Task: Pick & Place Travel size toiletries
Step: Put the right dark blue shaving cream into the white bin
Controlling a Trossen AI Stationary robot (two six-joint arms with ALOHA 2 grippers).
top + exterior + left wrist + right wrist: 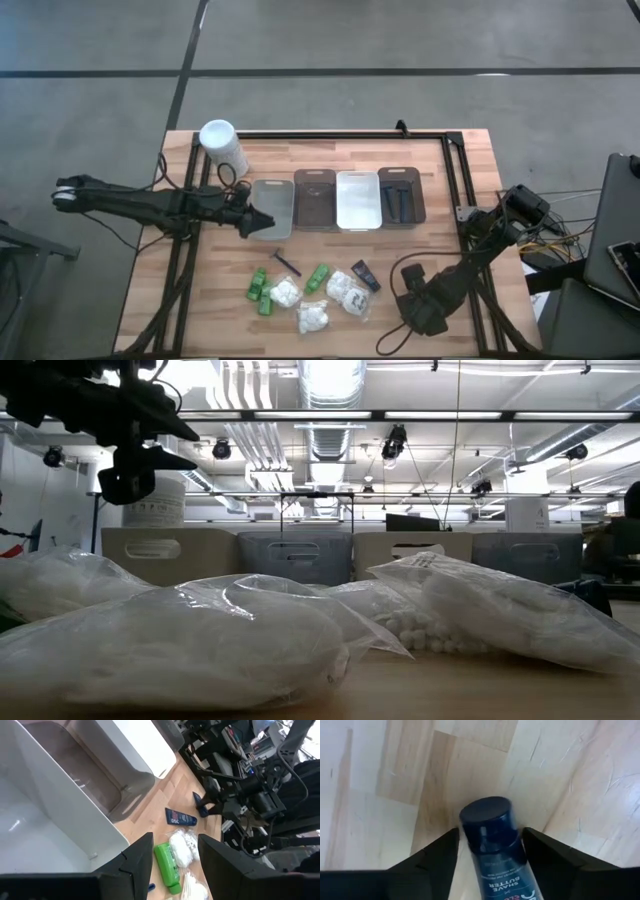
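The toiletries lie on the wooden table's near middle: green bottles (258, 290) (318, 278), white packets (285, 292) (315, 317) (348, 292), a slim razor (287, 262) and a dark tube (365, 275). The low view looks across the packets (200, 640). My left gripper (262, 222) (172, 857) is open, holds nothing and stands over the near edge of the leftmost tray (272, 205). A green bottle (166, 865) shows beyond its fingers. My right gripper (408, 272) (490, 832) is low over the table's near right, closing on a dark blue tube (490, 845). My right gripper has the dark blue tube between its two fingers (440, 855), which lie along its sides. The tube's capped end (485, 820) sticks out past the fingertips, toward the wood below. I cannot tell whether the tube is clear of the table.
Four trays stand in a row at the table's middle (272, 205) (315, 200) (358, 200) (401, 195); the rightmost holds dark items. A tall white container (222, 145) stands at the far left. A black frame (455, 170) runs along the far and right sides. Cables lie near right (400, 330).
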